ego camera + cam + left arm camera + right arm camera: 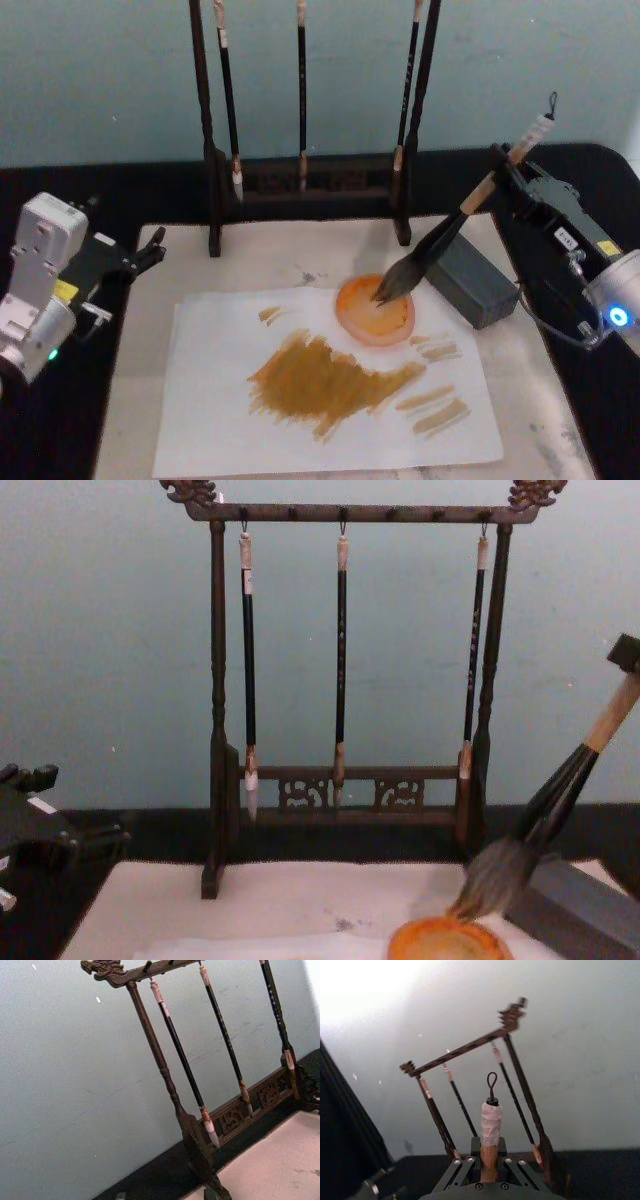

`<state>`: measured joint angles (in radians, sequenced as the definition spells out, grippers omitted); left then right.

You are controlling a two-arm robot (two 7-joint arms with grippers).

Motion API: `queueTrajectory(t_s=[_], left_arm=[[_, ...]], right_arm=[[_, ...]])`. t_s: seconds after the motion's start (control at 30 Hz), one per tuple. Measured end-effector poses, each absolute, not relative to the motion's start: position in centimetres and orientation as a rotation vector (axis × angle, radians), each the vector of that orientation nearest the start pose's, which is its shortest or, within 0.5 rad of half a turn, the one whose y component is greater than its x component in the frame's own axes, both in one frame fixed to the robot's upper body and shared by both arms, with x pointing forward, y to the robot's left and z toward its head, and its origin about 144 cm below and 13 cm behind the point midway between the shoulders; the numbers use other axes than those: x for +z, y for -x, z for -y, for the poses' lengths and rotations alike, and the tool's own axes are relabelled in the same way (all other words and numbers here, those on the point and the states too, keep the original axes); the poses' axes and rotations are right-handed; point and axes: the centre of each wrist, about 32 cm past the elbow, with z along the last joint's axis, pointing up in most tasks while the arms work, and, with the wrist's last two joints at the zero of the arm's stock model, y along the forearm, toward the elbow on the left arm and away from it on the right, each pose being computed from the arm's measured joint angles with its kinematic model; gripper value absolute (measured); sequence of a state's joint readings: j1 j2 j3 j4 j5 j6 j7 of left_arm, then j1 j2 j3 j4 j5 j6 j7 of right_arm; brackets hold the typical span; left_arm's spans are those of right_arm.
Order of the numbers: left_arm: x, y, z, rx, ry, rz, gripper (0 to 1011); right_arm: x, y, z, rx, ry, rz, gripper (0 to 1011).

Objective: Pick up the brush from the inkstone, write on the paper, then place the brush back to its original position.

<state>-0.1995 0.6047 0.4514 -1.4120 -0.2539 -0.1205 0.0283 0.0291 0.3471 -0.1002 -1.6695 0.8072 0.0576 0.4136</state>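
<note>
My right gripper (505, 168) clamps the brush (440, 240), tuft in the orange dish (345, 305) at the far edge of the paper (220, 400); left gripper (150, 252) idle, well left of it.

At lower centre the paper (220, 400) is lying on the mat (300, 250), the dish (365, 320) sitting at its upper right corner, the rack (340, 185) standing behind.

We see the white paper (210, 420) streaked ochre-brown, an orange dish (365, 322) at its 1 o'clock, the brush (440, 240) black with a tan handle and seemingly grey tuft, and a grey block (478, 285).
</note>
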Motion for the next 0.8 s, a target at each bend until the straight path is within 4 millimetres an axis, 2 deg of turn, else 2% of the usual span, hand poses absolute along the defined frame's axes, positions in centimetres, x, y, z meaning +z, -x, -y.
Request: queueTrajectory(t_s=[0.33,0.8], left_arm=[[114.0,-48.9,-31.0,1.248,-0.305,0.285,1010],[114.0,-48.9,-31.0,1.248,-0.304,0.285,1010]], right_arm=[[117.9,-48.4,29.7,-0.98,-0.5,-0.517,173],[116.5,-50.7,30.6,-0.996,-0.541,-0.75,173]])
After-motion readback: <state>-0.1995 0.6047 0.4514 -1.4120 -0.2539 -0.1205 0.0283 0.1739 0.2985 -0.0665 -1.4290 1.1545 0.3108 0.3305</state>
